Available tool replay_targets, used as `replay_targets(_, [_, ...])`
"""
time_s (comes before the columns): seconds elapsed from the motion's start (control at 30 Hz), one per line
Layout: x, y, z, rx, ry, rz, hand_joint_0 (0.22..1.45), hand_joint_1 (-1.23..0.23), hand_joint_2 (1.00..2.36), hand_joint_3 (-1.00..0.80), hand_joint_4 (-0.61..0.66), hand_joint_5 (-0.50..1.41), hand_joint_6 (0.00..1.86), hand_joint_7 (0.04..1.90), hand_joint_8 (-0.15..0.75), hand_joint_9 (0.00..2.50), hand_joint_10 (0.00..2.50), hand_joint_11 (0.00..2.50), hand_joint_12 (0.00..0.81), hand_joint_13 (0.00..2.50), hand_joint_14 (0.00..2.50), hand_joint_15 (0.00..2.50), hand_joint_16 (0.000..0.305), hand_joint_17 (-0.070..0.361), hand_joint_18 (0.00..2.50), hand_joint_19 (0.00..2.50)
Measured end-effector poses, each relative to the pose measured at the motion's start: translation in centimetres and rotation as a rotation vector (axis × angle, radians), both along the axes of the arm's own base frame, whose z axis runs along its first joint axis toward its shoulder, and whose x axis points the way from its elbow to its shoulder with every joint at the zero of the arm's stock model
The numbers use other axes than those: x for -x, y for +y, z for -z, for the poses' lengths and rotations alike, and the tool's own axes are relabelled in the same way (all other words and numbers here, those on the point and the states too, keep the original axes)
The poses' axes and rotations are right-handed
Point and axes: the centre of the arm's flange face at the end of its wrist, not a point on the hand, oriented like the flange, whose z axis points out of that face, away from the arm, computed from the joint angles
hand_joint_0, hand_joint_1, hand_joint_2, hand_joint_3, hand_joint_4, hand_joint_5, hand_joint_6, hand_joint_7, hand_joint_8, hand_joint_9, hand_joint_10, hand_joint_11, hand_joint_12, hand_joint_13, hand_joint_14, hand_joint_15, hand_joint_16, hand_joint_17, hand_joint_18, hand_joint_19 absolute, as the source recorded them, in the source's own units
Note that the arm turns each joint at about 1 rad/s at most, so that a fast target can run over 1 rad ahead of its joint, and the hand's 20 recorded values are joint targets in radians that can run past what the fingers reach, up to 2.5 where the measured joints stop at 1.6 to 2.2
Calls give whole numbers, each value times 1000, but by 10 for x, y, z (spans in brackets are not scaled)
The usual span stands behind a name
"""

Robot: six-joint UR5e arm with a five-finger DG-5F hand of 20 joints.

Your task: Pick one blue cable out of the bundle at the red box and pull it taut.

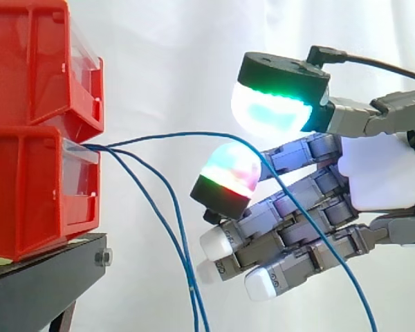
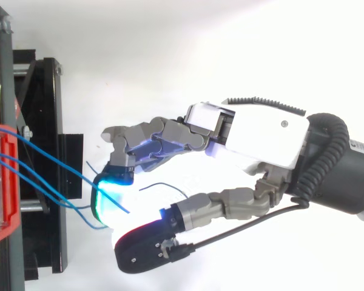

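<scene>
Blue cables come out of the lower red box at its top front edge, and their far ends are cut off at the bottom of the side view. One cable arcs into the gap between the glowing pads of the hand. The hand stands wide with its pads apart. Whether the cable touches a pad is hard to tell.

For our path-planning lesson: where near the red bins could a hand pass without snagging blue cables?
Free: above the top cable, between the upper bin and the hand. Crowded: below it, where the other cables droop between the stand and the fingers.
</scene>
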Motion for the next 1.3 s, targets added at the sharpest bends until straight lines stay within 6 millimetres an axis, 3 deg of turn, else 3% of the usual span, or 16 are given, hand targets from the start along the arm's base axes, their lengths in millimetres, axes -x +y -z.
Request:
replay_targets(0.37, [0,0,-1,-2,-1,0,593,-650,1007,-410,205,-136,680,1230,369,590,12,557,415,272,4,146,59,133,514,382])
replay_targets(0.67, [0,0,0,-1,0,0,608,-601,1012,-355,211,-140,712,1150,366,603,12,544,412,274,4,149,59,132,510,386])
replay_targets(1.0, [0,0,0,-5,-1,0,611,-572,1013,-335,189,-116,639,1305,366,618,14,525,410,267,4,147,58,131,498,392])
replay_targets(1.17, [0,0,0,-2,-1,0,610,-571,1014,-318,198,-126,680,1237,366,617,12,525,410,266,4,148,58,131,495,389])
replay_targets(1.3, [0,0,0,0,0,0,611,-489,1014,-311,203,-118,669,1224,358,616,11,478,409,260,4,144,58,130,482,401])
